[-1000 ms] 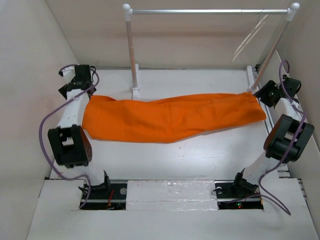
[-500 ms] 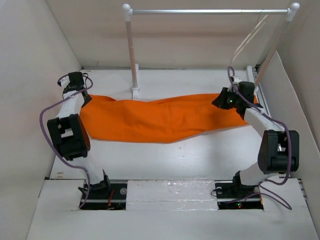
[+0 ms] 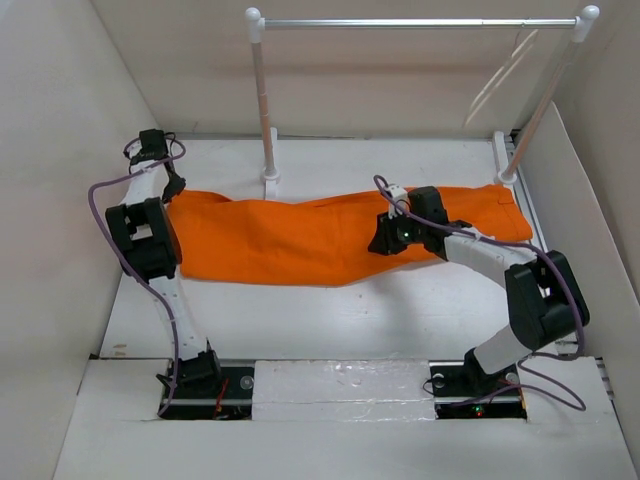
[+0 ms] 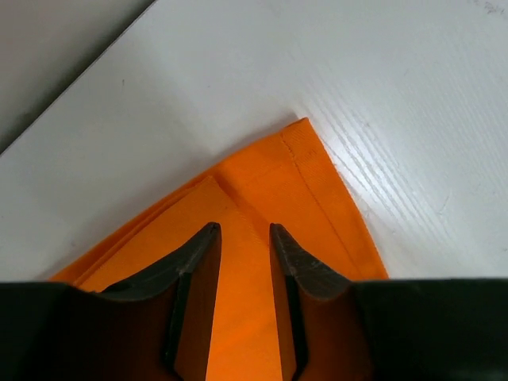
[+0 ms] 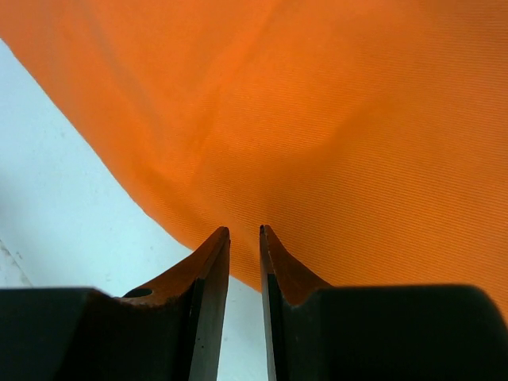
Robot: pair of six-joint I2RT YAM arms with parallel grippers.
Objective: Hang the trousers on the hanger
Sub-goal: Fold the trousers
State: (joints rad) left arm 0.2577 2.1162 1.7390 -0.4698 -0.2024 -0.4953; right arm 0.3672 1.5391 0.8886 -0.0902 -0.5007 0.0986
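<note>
The bright orange trousers (image 3: 300,240) lie flat across the table, left to right. My left gripper (image 3: 172,188) sits at their far-left end. In the left wrist view its jaws (image 4: 242,228) stand a narrow gap apart over a hemmed corner of the trousers (image 4: 309,171), and flat cloth shows between them. My right gripper (image 3: 383,240) hovers over the right-middle of the trousers. Its jaws (image 5: 244,230) are a narrow gap apart at the near edge of the cloth (image 5: 333,119), gripping nothing. The cream hanger (image 3: 500,75) hangs from the bar at the upper right.
A white-posted rack stands at the back, its silver bar (image 3: 420,22) spanning between the left post (image 3: 262,100) and the slanting right post (image 3: 545,100). Pale walls close in on the left and right. White table (image 3: 330,320) lies between the trousers and the arm bases.
The right arm swung from the trousers' right end leftward to their middle. The left gripper shifted slightly toward the back-left corner and its jaws narrowed. The trousers lie as before.
</note>
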